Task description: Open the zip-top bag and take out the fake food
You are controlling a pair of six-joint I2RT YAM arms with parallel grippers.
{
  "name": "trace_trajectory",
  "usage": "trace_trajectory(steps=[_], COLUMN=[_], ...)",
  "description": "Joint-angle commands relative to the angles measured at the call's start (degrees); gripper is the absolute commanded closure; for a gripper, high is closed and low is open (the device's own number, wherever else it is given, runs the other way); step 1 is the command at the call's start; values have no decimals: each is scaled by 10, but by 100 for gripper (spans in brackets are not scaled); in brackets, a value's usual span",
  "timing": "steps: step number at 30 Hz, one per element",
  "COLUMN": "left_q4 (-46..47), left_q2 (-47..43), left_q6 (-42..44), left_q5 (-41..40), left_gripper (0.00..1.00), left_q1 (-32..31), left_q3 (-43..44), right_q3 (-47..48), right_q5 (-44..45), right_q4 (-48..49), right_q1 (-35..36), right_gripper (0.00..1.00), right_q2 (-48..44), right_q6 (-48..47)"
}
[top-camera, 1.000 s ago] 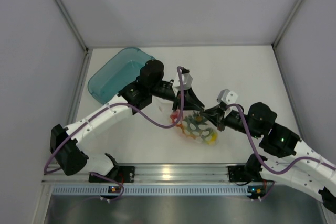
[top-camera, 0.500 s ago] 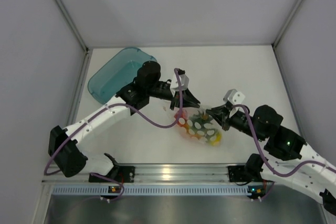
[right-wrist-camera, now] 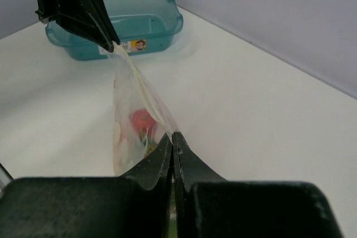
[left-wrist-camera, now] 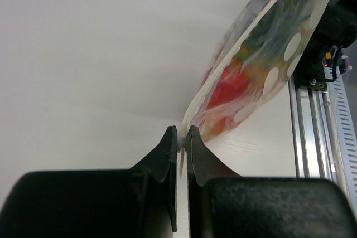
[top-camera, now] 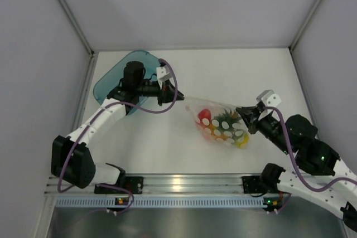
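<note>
The zip-top bag [top-camera: 220, 124], clear with white dots, hangs stretched between my two grippers above the table. Inside it show the fake food: a red fruit [top-camera: 204, 115], the pineapple's green leaves [top-camera: 228, 120] and a yellow lemon [top-camera: 241, 142]. My left gripper [top-camera: 177, 96] is shut on the bag's top edge at its left end; the left wrist view shows the white zip strip [left-wrist-camera: 182, 139] pinched between the jaws. My right gripper [top-camera: 245, 117] is shut on the top edge at the right end, also seen in the right wrist view [right-wrist-camera: 172, 135]. The bag [right-wrist-camera: 134, 112] stays closed along the stretched edge.
The teal tray [top-camera: 111, 85] stands at the back left, just behind the left wrist; it shows in the right wrist view [right-wrist-camera: 128, 23] too. White walls enclose the table on three sides. An aluminium rail [top-camera: 184, 183] runs along the near edge.
The grippers have pulled apart: the left moved left toward the tray, the right moved right. The bag went from bunched between them to stretched taut.
</note>
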Motion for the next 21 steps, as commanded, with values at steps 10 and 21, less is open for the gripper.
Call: trace_trajectory(steps=[10,21], left_q4=[21,21], left_q2=[-23,-60], left_q6=[-16,-24], left_q5=[10,-30], left_gripper=[100,60], left_q1=[51,-70], left_q3=[-50,2], right_q3=[26,-27], right_q5=[26,-100], right_q4=[33,83], right_q1=[-6,-6], right_gripper=[100,100], right_q2=[6,18], right_q6=[10,-8])
